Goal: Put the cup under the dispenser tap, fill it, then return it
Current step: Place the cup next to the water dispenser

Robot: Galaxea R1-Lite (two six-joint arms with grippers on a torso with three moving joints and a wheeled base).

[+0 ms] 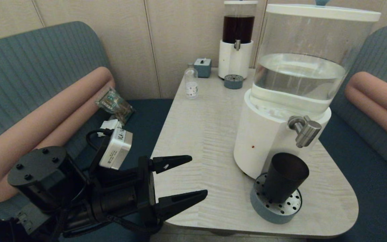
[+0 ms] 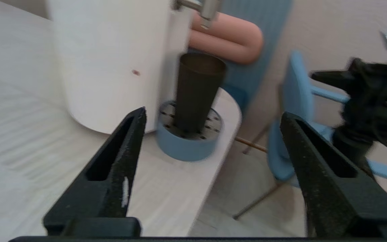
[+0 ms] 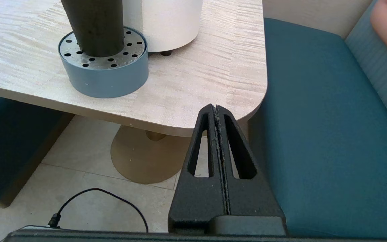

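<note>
The tabletop (image 1: 213,134) fills mid-frame; lower right, the cup (image 1: 285,181) stands on the drip tray (image 1: 274,210) beneath the dispenser tap (image 1: 305,130). The left tool (image 1: 185,178), lower left, gapes wide, empty. Approach level, centring the cup between the fingers. The right tool (image 3: 217,111) is closed, empty.

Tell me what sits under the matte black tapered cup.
The matte black tapered cup stands on a round blue drip tray with a perforated steel top, below the brushed-steel dispenser tap. The holes beneath the cup's base are covered. The open left gripper is apart from it.
</note>
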